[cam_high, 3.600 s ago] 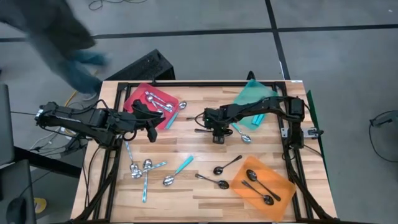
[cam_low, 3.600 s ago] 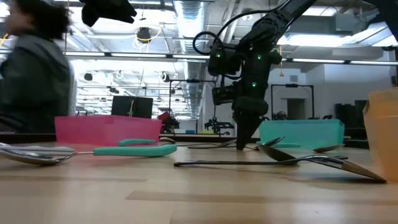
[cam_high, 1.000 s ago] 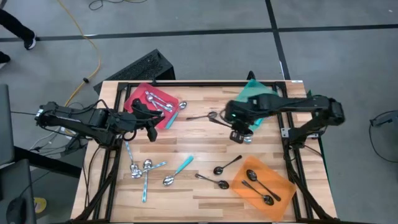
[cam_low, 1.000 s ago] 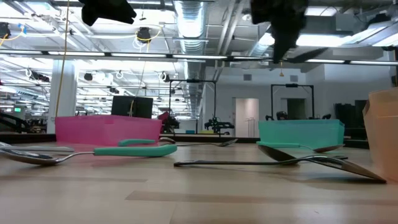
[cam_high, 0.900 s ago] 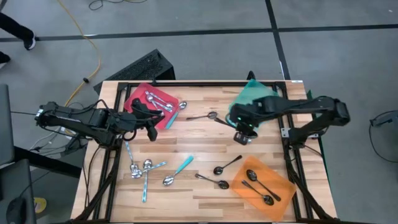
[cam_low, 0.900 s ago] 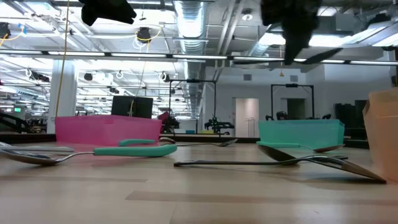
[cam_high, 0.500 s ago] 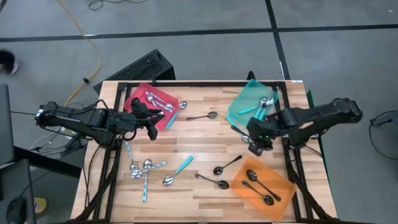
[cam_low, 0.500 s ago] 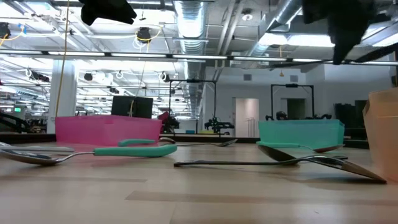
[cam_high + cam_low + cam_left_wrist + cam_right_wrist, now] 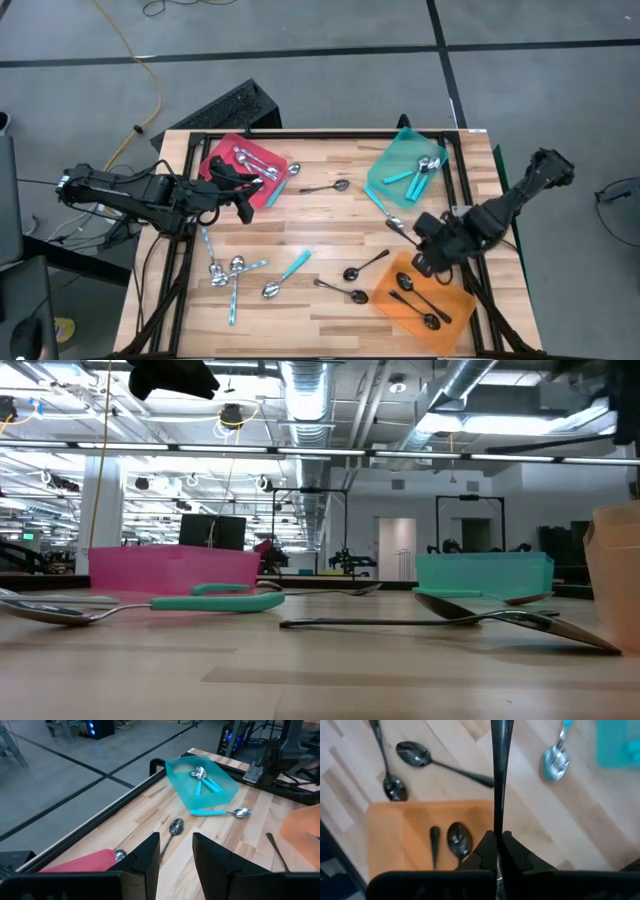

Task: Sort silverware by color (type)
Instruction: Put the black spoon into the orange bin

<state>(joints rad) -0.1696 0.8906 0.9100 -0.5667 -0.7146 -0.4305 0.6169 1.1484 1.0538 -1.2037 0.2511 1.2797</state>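
My right gripper (image 9: 428, 257) hangs over the far left corner of the orange tray (image 9: 440, 312), shut on a black spoon (image 9: 498, 775). Two black spoons (image 9: 457, 838) lie in that tray. Two more black spoons (image 9: 364, 265) lie on the wood left of it. My left gripper (image 9: 175, 854) stands open by the red tray (image 9: 222, 158), nothing between its fingers. That tray holds silver spoons. The teal tray (image 9: 392, 160) holds teal-handled ones. A silver spoon (image 9: 326, 187), a teal-handled spoon (image 9: 386, 212) and a cluster of spoons (image 9: 236, 270) lie loose on the table. My right gripper pinches the black spoon's thin handle (image 9: 496, 827) between its two fingers (image 9: 512, 851). The fingers point down at a slant and the spoon runs on lengthwise beyond them. It is lifted clear above the tray's edge. Its far end leaves the picture, so which end shows I cannot tell.
Black rails frame the wooden table (image 9: 330, 230) on the left, right and far sides. The right arm's base (image 9: 545, 170) stands at the right edge. In the low view a long spoon (image 9: 450, 618) lies close in front.
My right gripper has swung from beside the teal tray toward the table's near right, ending over the orange tray with the black spoon still in its hold. The teal tray and its spoons, hidden under the arm before, now show.
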